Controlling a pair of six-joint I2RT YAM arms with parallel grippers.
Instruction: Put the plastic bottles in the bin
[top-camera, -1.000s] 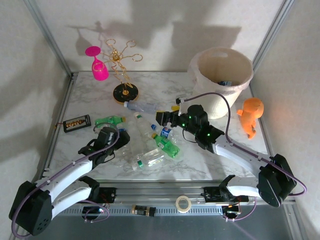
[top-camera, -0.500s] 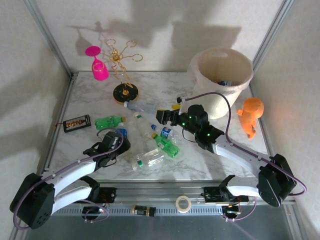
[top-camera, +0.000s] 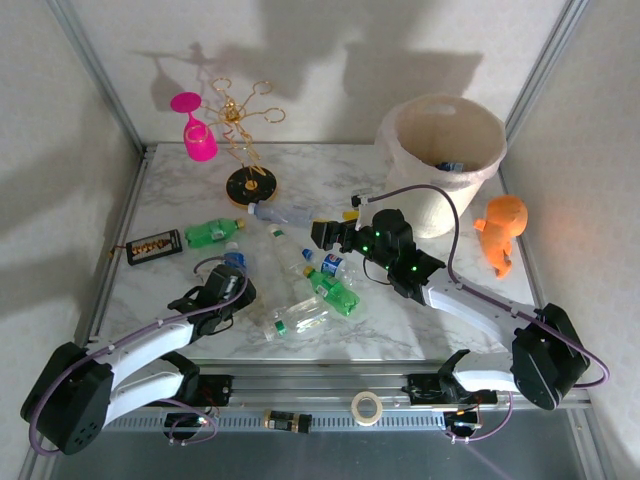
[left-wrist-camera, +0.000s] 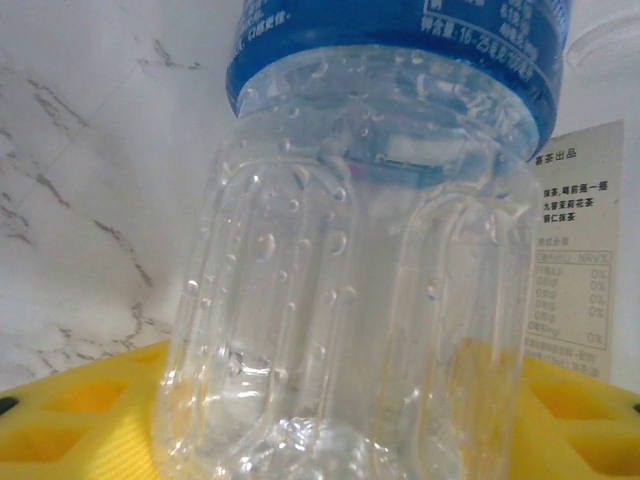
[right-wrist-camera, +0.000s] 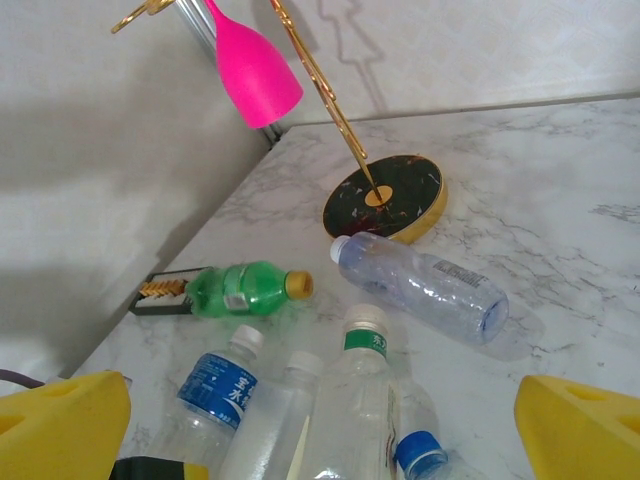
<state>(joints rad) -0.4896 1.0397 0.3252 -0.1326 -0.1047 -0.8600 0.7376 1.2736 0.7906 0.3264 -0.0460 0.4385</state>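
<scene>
Marble tabletop (top-camera: 190, 190) carries about seven loose plastic bottles (top-camera: 335, 290); we judge few are in the bin (top-camera: 425, 210). Left gripper (top-camera: 232, 282) straddles a blue-labelled bottle (left-wrist-camera: 350, 250), and we cannot confirm clamping. Right gripper (top-camera: 325, 237) hangs released beside the cluster.

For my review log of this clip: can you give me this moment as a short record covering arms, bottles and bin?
left gripper: fingers either side of a blue-labelled bottle; grip unclear
right gripper: open, above the bottle cluster
bin: back right, something blue-labelled inside
stray bottle: green bottle lying apart at left
task: several bottles not yet binned
</scene>
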